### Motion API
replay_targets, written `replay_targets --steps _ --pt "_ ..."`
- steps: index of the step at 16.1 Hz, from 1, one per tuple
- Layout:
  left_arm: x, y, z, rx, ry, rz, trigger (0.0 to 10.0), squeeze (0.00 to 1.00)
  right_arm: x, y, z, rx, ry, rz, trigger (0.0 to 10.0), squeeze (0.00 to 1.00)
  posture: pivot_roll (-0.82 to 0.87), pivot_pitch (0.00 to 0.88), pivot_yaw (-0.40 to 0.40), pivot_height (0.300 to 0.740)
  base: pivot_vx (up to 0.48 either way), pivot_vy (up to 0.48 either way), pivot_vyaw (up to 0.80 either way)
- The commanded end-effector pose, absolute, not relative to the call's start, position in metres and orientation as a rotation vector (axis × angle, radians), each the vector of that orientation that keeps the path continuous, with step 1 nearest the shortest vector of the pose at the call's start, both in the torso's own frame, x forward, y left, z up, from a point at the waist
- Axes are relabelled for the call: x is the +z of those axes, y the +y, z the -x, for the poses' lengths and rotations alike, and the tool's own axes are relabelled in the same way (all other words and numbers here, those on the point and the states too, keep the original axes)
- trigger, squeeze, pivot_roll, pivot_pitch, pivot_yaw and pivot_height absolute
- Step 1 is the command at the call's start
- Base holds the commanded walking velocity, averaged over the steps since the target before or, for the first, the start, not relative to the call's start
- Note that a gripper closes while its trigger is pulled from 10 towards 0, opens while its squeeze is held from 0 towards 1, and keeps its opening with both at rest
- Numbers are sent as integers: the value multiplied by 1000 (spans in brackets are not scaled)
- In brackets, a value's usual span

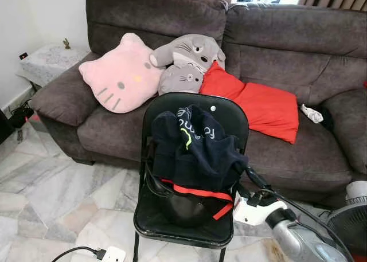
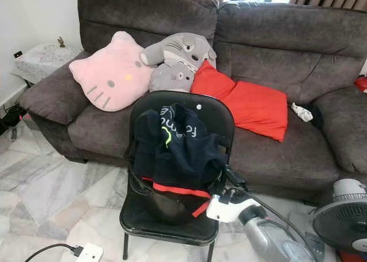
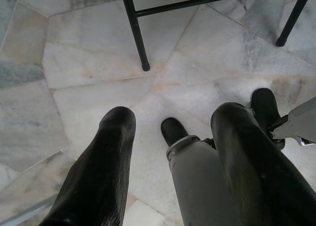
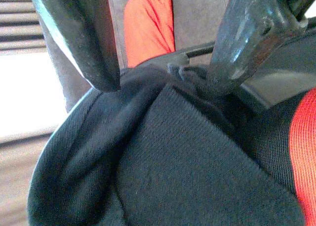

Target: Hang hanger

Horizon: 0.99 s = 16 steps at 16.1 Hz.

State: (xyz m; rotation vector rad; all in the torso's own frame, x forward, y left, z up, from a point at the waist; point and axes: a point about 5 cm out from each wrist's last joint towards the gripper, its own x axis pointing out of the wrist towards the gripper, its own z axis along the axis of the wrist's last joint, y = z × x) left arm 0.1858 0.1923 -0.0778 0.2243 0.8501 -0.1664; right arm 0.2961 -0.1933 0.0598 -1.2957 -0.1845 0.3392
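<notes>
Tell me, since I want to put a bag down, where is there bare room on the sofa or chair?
Free: the sofa seat right of the red cushion, bar a small white scrap. Crowded: its left side, with pink and grey cushions; the chair, heaped with dark clothing, right gripper against it.

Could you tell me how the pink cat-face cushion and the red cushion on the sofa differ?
The pink cushion is shaped like a cat's head, with ears, whiskers and a face; the red cushion is plain and roughly rectangular. The pink cushion stands propped against the sofa backrest on the robot's left, while the red cushion lies slumped on the seat further right. The pink one looks plump, the red one flatter and creased. Both rest on the same grey sofa.
</notes>
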Motion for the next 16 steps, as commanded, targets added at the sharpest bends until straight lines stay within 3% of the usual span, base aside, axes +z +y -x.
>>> replay_targets --steps 1,8,16 --pt "-79 194 -183 -158 864 -227 10000 0 57 -190 -295 373 -200 1297 10000 0 -130 87 -13 740 0 0 0" --pt "-79 194 -183 -154 860 -233 10000 0 54 -180 -292 450 -254 1298 10000 0 -127 87 -11 740 0 0 0" --pt "-79 195 -183 -153 861 -237 10000 0 64 -191 -305 420 -249 1326 10000 0 -123 85 -10 740 0 0 0"
